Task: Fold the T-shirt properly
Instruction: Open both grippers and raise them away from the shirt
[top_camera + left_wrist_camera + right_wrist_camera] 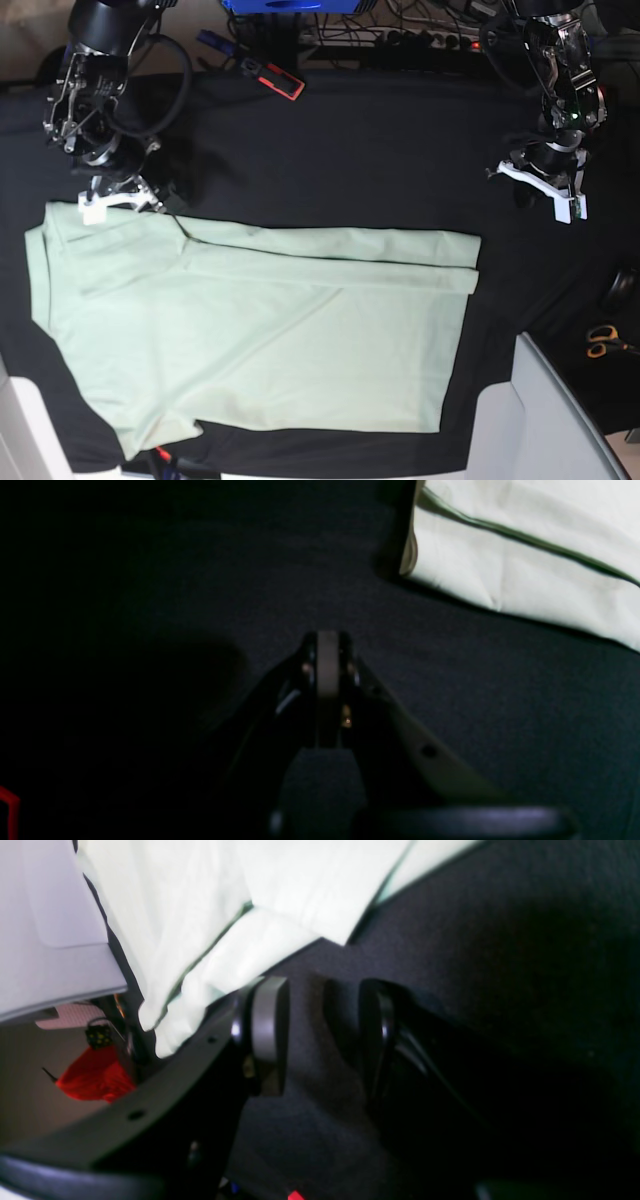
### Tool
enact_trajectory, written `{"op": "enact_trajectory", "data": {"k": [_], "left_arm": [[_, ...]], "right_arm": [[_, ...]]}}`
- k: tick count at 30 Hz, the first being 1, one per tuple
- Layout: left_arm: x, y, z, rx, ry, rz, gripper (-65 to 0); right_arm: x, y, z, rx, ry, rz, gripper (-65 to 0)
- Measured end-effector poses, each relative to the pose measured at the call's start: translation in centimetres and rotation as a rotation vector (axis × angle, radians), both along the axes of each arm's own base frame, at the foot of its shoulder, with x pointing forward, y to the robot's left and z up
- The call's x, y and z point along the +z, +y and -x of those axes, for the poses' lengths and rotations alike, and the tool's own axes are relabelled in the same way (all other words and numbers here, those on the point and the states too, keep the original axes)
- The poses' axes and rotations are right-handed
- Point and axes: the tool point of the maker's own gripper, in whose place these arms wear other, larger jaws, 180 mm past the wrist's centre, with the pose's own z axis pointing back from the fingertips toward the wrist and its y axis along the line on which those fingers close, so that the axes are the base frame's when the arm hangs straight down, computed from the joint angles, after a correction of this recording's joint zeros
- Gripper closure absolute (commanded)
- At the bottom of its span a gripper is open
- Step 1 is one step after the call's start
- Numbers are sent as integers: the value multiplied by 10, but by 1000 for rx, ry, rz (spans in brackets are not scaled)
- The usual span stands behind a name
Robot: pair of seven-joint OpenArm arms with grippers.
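Note:
The pale mint-green T-shirt (pixel 260 330) lies flat on the black table cover (pixel 350 150), its upper edge folded down into a long band. My right gripper (pixel 112 200) hovers at the shirt's top left corner. In the right wrist view it (pixel 322 990) is open, with only black cloth between its fingers and the T-shirt (pixel 200 915) just beyond one finger (pixel 267 1030). My left gripper (pixel 560 195) hangs over bare black cloth, well away from the shirt's right edge. In the left wrist view it (pixel 327 645) is shut on nothing, with a corner of the T-shirt (pixel 525 565) ahead and to the right.
Orange-handled scissors (pixel 603 340) lie at the right edge. A red-and-black tool (pixel 272 78) and cables (pixel 420 40) sit along the back. A grey-white panel (pixel 550 420) stands at the front right corner. A red object (pixel 95 1075) lies below the table's edge.

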Motion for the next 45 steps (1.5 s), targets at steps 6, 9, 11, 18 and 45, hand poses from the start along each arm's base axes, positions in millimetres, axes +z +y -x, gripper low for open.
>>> {"op": "enact_trajectory", "data": {"k": [6,9,11,18,45], "left_arm": [[0,0,0,0,0,0,0],[0,0,0,0,0,0,0],[0,0,0,0,0,0,0],[0,0,0,0,1,0,0],[-1,0,2,0,3,0,-3]], "right_arm": [[-2,1,-6,-19,-13,-13,-218],[0,-1,-11,-15,-18,1,-215],[0,-2,-13,-23,-18,3,-215],[2,-10,-16,-22,-24,22,-210],[6,-22,12,-105,17,-64,-306]]}}
